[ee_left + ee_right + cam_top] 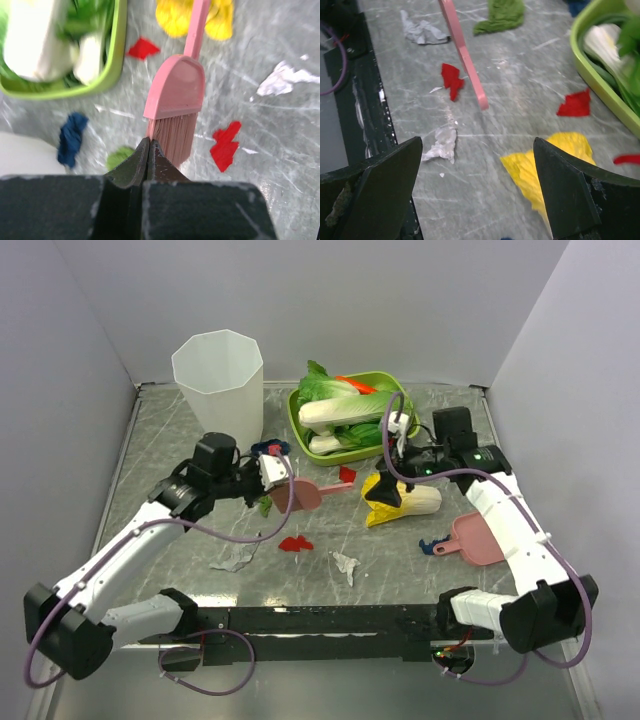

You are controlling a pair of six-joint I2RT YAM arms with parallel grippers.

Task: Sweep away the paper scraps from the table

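Paper scraps lie on the grey marble table (165, 445): red ones (295, 542) (347, 475), white ones (233, 558) (346, 565), a green one (265, 506) and blue ones (268, 448) (432, 543). A pink brush (305, 494) is held above the table in my left gripper. My left gripper (278, 472) is shut; in the left wrist view its tips (149, 142) sit at the edge of the brush bristles (175, 135), between the green scrap (119, 159) and a red scrap (226, 145). My right gripper (385, 488) is open and empty (477, 185) above the table beside the yellow toy cabbage (540, 165).
A pink dustpan (478, 538) lies at the right. A green tray (294, 412) of toy vegetables stands at the back, a tall white bin (218, 380) at the back left. The yellow cabbage (405, 502) lies mid-right. A black rail (320, 620) runs along the near edge.
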